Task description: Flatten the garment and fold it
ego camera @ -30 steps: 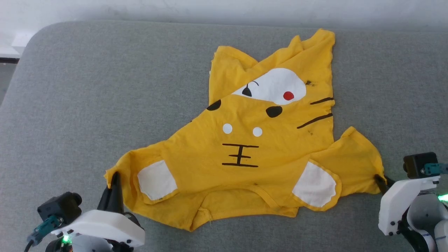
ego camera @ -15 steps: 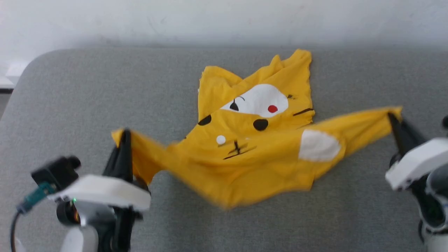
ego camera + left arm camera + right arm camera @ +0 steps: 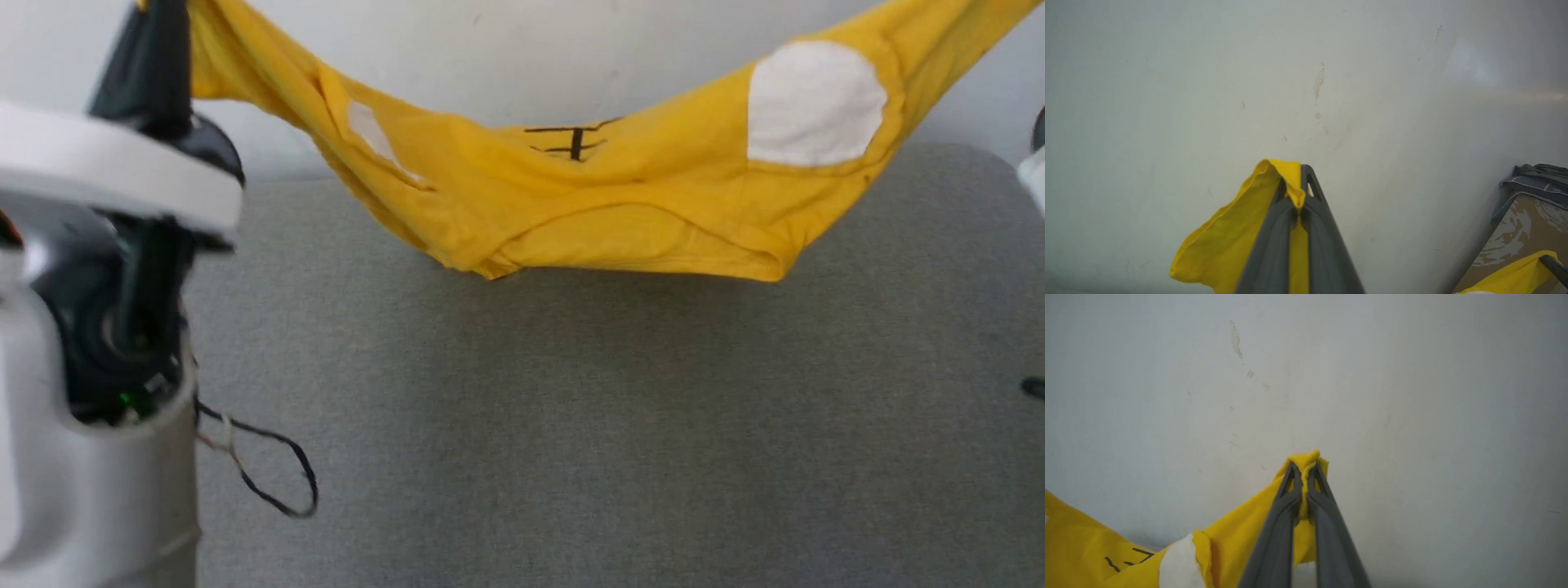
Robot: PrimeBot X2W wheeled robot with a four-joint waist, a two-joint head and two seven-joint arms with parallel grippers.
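The garment (image 3: 604, 204), a bright yellow T-shirt with white sleeve patches and black marks, hangs stretched in the air above the grey surface, sagging in the middle. My left gripper (image 3: 1297, 183) is shut on one yellow sleeve end (image 3: 1274, 179), raised high at the head view's upper left (image 3: 159, 33). My right gripper (image 3: 1303, 473) is shut on the other sleeve end (image 3: 1306, 459), with the white patch (image 3: 1180, 563) hanging below it. The shirt's lower body is hidden behind its near edge.
The grey padded surface (image 3: 571, 425) spreads below the hanging shirt. A pale wall (image 3: 1249, 81) stands close behind. A loose black cable (image 3: 269, 465) dangles from my left arm. A box with dark cloth on it (image 3: 1531, 212) sits at the left wrist view's right edge.
Both grippers have lifted the sleeve ends high, taking the shirt off the surface so it hangs between them. The head camera has tilted up toward the wall.
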